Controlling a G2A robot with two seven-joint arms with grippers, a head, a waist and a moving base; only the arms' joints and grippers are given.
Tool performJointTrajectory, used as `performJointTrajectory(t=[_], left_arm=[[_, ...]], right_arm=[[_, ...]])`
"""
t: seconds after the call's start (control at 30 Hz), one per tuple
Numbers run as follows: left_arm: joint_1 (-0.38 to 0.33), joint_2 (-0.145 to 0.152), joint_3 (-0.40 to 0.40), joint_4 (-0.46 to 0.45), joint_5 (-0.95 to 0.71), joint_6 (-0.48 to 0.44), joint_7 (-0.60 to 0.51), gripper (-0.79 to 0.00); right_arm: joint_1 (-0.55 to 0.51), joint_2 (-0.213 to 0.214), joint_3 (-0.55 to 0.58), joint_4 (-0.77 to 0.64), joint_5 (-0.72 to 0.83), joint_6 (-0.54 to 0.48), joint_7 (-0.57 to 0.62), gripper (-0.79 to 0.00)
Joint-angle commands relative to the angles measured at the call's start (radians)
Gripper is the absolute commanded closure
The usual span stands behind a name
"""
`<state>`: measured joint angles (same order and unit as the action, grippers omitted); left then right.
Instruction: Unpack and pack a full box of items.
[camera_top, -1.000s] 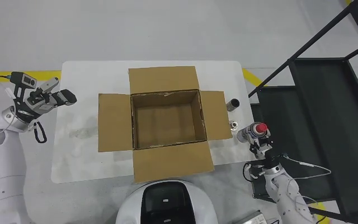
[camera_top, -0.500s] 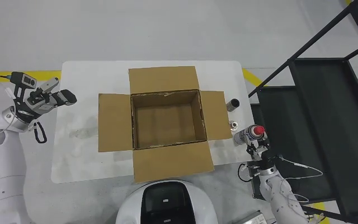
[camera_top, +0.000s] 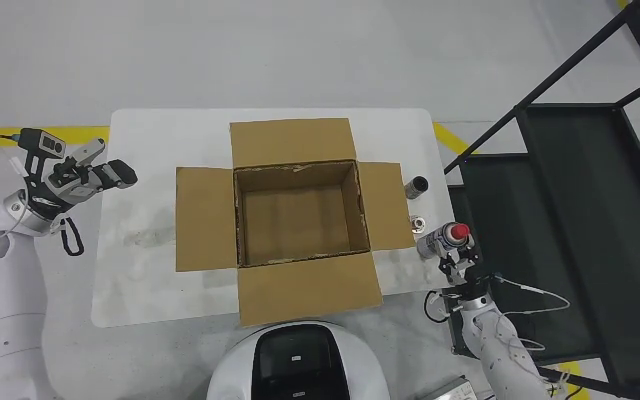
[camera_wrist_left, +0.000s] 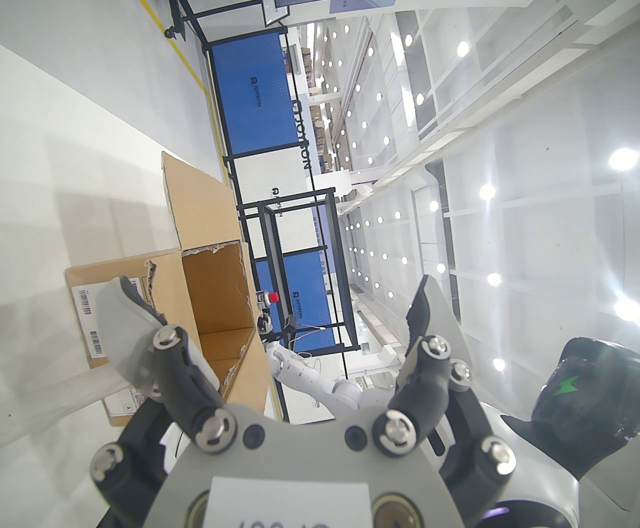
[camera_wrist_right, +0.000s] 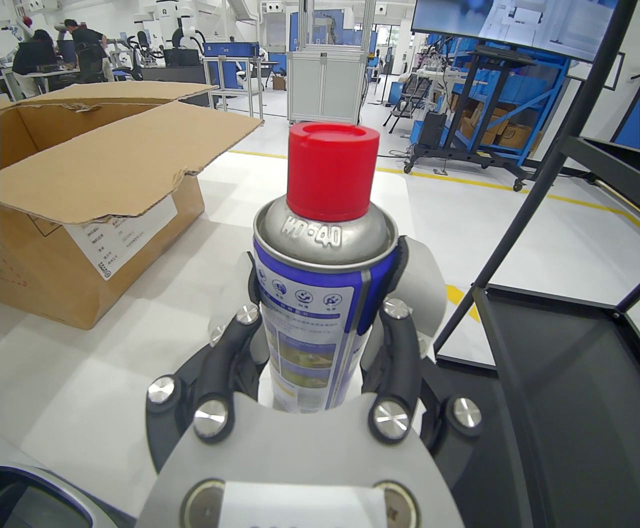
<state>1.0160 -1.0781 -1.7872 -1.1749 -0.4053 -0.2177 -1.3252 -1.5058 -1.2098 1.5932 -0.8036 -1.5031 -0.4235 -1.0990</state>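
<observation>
The right hand (camera_wrist_right: 330, 295) is closed around the body of a red-capped spray can (camera_wrist_right: 320, 235), held upright with its long axis vertical, at the right edge of the surface (camera_top: 150, 150), just beside the right flap of the open cardboard box (camera_top: 205, 232). Whether its base touches the surface is hidden. The box cavity looks empty and lies toward the robot's left from the can, so any packing move probably means lifting over that flap. The left hand (camera_wrist_left: 270, 305) is wide open, holds nothing, and sits well apart off the far left edge, so the right arm is nearer. The can has a blue pictogram label and embossed lettering, and the box has white barcode stickers.
</observation>
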Motion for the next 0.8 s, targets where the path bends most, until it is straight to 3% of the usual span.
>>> performJointTrajectory(t=[0.0,0.4,0.57,0.77], left_arm=[[0.000,0.000,0.000,0.000,0.000,0.000,0.000,-0.785],[0.000,0.000,0.000,0.000,0.000,0.000,0.000,-0.785],[0.000,0.000,0.000,0.000,0.000,0.000,0.000,-0.785],[0.000,0.000,0.000,0.000,0.000,0.000,0.000,-0.785]], right_arm=[[0.005,0.000,-0.002,0.011,0.004,0.000,-0.004,-0.785],[-0.034,0.007,-0.015,-0.025,0.012,-0.031,-0.030,-0.785],[-0.074,0.011,0.000,-0.082,0.077,-0.084,0.080,-0.785],[-0.052,0.009,0.010,-0.098,0.165,-0.090,0.227,-0.785]])
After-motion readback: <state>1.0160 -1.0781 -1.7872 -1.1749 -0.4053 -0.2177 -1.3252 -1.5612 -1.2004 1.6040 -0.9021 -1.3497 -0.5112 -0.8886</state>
